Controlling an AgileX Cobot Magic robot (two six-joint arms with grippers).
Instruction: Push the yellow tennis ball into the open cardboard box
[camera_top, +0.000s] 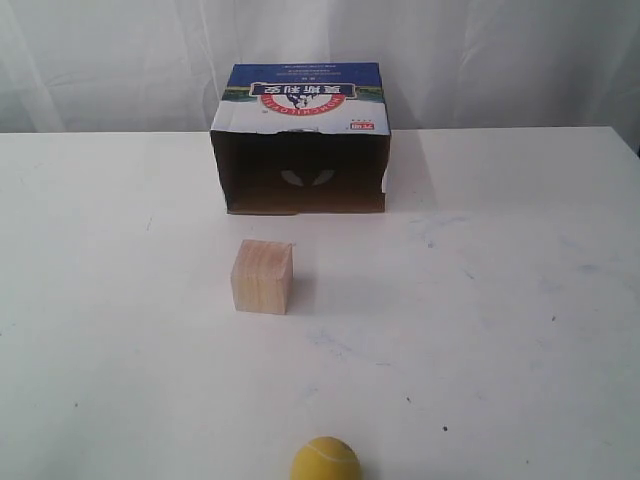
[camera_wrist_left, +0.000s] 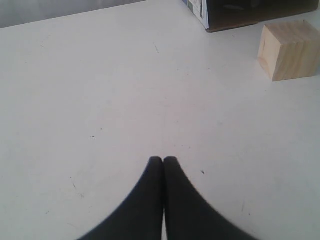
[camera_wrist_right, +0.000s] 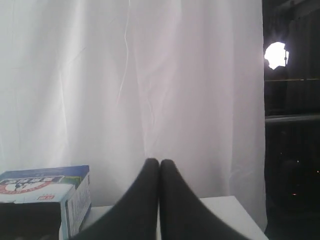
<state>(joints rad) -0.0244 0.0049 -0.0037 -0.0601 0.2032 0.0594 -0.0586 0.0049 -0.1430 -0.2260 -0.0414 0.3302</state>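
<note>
Exterior view: yellow tennis ball (camera_top: 325, 459) sits on the table (camera_top: 500, 300) at the frame's bottom edge, well apart from the open cardboard box (camera_top: 300, 140), whose mouth faces it. Wooden cube (camera_top: 263, 277) stands between them, slightly left of the straight line. Left gripper (camera_wrist_left: 163, 160) and right gripper (camera_wrist_right: 159, 161) both have fingers pressed together, holding nothing. Get behind the ball, hit it dead centre, and aim for the mouth's right half to clear the cube.
</note>
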